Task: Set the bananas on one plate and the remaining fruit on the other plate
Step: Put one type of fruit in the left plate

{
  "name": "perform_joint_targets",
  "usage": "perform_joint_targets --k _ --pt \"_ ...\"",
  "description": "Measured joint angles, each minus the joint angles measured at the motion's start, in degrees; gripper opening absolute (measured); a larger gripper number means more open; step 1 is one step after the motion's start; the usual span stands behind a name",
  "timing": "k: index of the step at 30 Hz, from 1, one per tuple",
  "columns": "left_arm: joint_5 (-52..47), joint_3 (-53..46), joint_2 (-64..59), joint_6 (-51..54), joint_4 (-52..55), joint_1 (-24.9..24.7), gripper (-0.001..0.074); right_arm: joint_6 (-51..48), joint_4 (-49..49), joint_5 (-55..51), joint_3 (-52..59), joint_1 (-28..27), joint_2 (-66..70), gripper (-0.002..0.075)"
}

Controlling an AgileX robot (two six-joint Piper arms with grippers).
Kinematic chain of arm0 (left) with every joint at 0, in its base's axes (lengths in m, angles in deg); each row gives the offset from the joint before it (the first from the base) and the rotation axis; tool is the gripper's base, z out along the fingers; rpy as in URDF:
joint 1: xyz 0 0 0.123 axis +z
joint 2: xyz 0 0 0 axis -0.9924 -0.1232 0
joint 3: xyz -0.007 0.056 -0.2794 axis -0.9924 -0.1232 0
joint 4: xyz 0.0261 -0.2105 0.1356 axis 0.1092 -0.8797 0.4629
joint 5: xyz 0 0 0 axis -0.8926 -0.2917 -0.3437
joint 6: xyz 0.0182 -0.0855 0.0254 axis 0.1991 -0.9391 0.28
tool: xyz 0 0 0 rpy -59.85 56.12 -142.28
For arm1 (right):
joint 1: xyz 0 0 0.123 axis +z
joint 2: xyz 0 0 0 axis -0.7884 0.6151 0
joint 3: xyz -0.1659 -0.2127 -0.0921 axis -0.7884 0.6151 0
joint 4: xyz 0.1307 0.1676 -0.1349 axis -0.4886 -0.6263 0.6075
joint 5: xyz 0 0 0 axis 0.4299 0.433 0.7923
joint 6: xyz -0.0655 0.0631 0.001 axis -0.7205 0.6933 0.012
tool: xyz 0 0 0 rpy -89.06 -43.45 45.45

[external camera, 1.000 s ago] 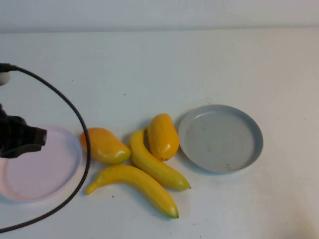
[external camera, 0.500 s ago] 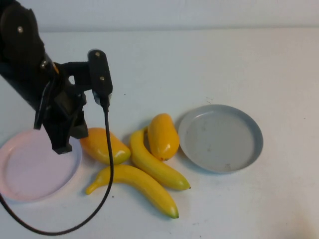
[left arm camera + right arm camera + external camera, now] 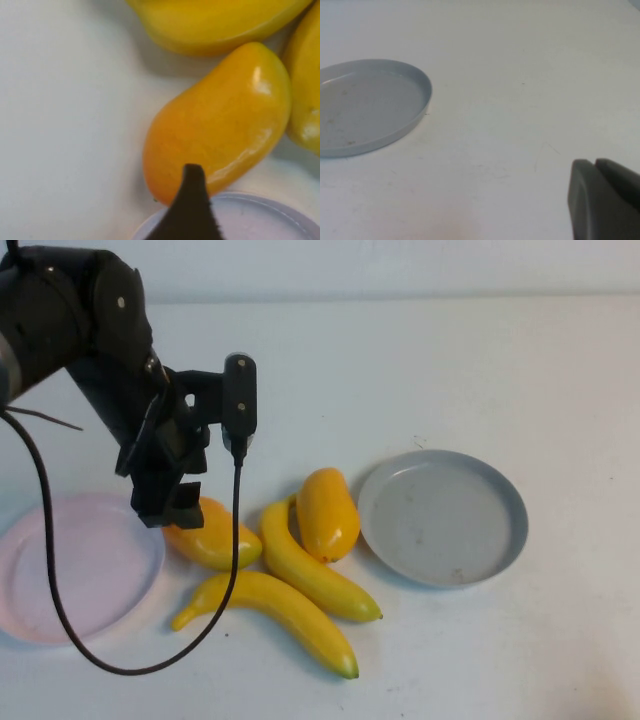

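Matte black left arm (image 3: 95,350) with rounded, bulky joint housings and small pale screw heads. Glossy black oblong camera module (image 3: 239,400) bracketed to wrist, thin black cable (image 3: 60,620) looping from it. Left gripper (image 3: 168,508) blocky and black; right gripper (image 3: 607,202) dark grey, smooth-edged.

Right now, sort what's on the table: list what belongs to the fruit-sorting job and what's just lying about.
Part of the job:
- two bananas
- two mango-like fruits
- grey-blue plate, nothing on it
- pink plate, nothing on it
- left gripper, above the left mango-like fruit
- right gripper, over bare table beside the grey-blue plate

Just lying about:
- black cable, trailing from the left arm across the pink plate
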Motion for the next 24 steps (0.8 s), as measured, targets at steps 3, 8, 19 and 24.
perform_joint_targets --k 3,8,19,24 --pt "2.7 0.0 -1.0 0.4 1.7 0.0 0.0612 0.0 0.0 0.0 0.0 0.0 0.0 -0.0018" --pt "6.5 0.0 -3.1 4.0 4.3 0.0 0.0668 0.0 0.0 0.0 0.0 0.0 0.0 -0.0018" --pt "7.5 -3.3 -4.7 7.1 4.8 0.0 0.0668 0.0 0.0 0.0 0.0 0.0 0.0 -0.0018" --pt "12.7 -6.4 -5.9 10.2 7.6 0.0 0.0668 0.0 0.0 0.0 0.0 0.0 0.0 -0.0018"
